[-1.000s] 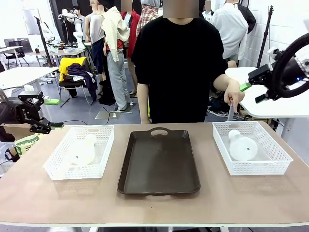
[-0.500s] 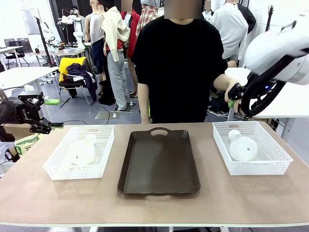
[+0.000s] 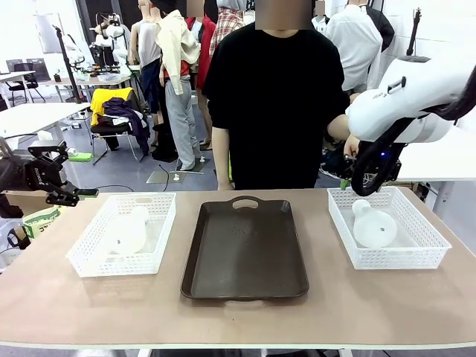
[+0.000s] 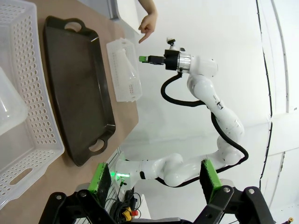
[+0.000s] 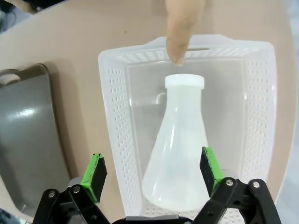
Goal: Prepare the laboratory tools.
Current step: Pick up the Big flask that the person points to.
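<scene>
One frosted-white flask (image 3: 372, 227) lies on its side in the right mesh basket (image 3: 428, 238). A second flask (image 3: 130, 230) lies in the left basket (image 3: 85, 260). My right gripper (image 3: 348, 178) hangs open over the right basket's far left corner. In its wrist view the flask (image 5: 180, 149) sits straight below, between the spread green pads (image 5: 95, 175) of that gripper (image 5: 152, 170). My left gripper (image 3: 56, 178) is open off the table's left edge, apart from both flasks; its wrist view has its gripper (image 4: 154, 179) wide with nothing between.
A dark brown tray (image 3: 245, 249) lies between the baskets. A person stands at the far side, one finger (image 5: 182, 28) pointing down at the right basket's far rim, close to my right gripper. Bare tabletop runs along the near edge.
My right arm has swung in from the far right and come down over the right basket. The left arm and both flasks have not moved.
</scene>
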`<state>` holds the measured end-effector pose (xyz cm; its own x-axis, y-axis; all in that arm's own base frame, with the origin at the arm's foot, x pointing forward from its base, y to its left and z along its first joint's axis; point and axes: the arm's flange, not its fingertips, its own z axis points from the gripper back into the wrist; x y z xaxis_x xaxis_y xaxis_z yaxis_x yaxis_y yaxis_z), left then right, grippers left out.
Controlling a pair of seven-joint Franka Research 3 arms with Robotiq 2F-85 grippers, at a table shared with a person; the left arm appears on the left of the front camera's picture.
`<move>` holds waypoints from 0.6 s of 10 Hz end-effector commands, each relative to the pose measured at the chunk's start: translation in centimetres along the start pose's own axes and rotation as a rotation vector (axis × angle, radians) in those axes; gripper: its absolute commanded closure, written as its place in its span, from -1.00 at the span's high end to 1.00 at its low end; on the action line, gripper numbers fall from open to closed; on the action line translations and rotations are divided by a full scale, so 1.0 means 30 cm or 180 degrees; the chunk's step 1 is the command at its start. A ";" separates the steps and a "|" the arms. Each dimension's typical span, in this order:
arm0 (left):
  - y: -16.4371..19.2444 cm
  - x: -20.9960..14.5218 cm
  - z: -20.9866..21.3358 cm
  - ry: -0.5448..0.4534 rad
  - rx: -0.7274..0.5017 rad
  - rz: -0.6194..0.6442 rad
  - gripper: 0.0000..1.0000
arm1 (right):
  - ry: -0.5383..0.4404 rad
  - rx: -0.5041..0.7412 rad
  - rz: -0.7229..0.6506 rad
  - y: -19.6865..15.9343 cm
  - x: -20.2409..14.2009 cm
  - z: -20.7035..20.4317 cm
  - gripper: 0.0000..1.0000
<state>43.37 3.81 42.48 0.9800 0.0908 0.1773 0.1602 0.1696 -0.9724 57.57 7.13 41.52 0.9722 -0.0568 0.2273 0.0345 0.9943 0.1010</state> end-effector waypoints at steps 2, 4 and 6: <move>-0.003 -0.001 0.005 -0.0010 -0.0011 -0.0004 1.00 | 0.0142 -0.0197 -0.0031 0.003 0.055 -0.079 1.00; -0.003 -0.001 0.005 -0.0010 -0.0011 -0.0004 1.00 | 0.0101 -0.0320 -0.0032 -0.018 0.082 -0.129 1.00; -0.003 -0.001 0.005 -0.0010 -0.0011 -0.0004 1.00 | 0.0115 -0.0366 -0.0043 -0.035 0.097 -0.163 1.00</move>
<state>43.37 3.83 42.47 0.9800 0.0911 0.1770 0.1598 0.1697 -0.9724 60.66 5.65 37.50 0.9826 -0.0453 0.1803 0.0413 0.9988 0.0258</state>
